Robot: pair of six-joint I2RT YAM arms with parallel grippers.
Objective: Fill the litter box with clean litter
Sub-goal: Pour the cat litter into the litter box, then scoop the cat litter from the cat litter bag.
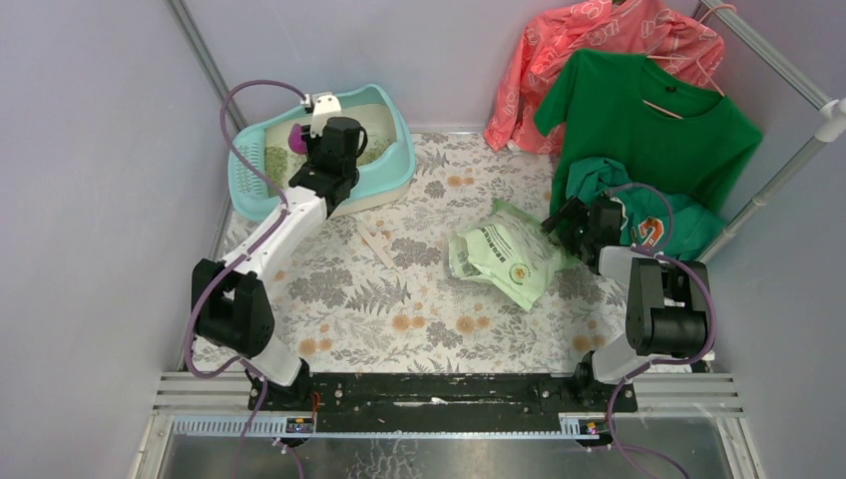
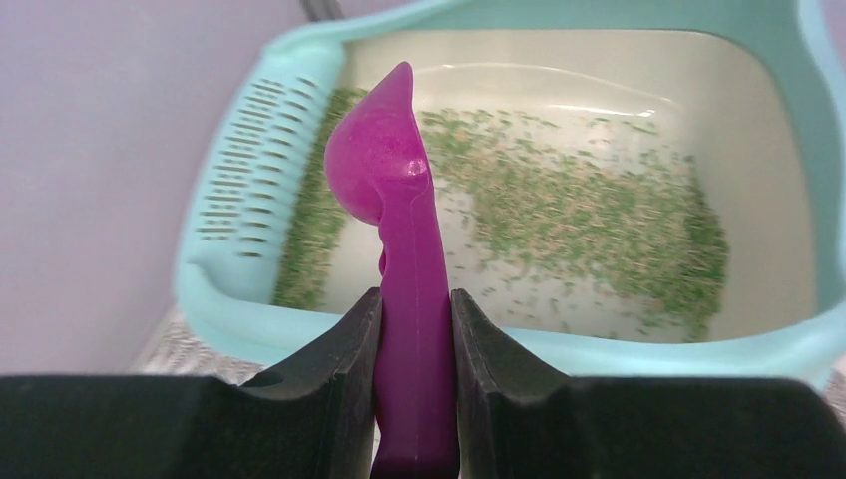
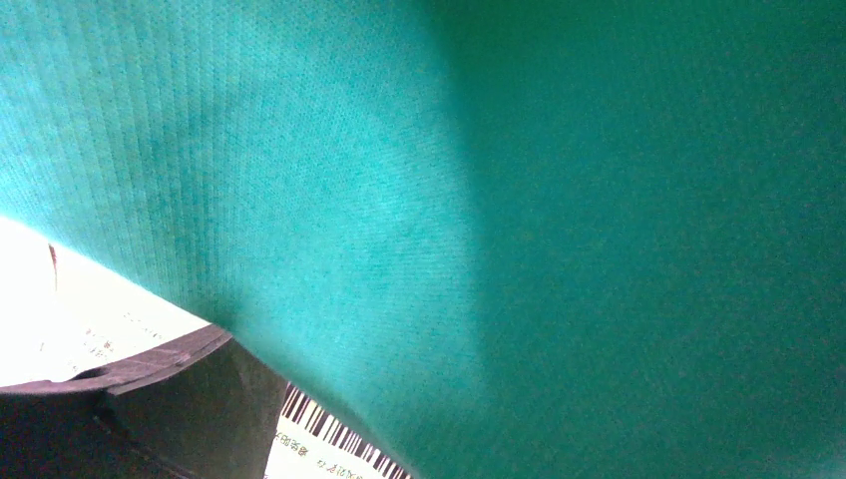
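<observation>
The litter box (image 1: 394, 165) stands at the table's back left, turquoise-rimmed with a cream basin. A thin layer of clean litter (image 2: 599, 220), green and beige granules, lies in the basin, thicker beside the slotted grate (image 2: 249, 170). My left gripper (image 2: 414, 294) hovers over the box's near rim (image 2: 619, 351), shut on the handle of a purple scoop (image 2: 377, 165) whose bowl reaches over the basin. My right gripper (image 1: 561, 222) sits at the right edge of the light green litter bag (image 1: 504, 254) with its jaws wide apart. Teal cloth (image 3: 519, 200) hides all but one finger (image 3: 150, 399) in the right wrist view.
A coral garment (image 1: 599, 50), a green T-shirt (image 1: 648, 120) and a teal garment (image 1: 648, 220) hang from a rack (image 1: 788, 170) at the back right, the teal one bunched behind my right wrist. Small white strips (image 1: 377, 242) lie mid-table. Grey walls close in on both sides.
</observation>
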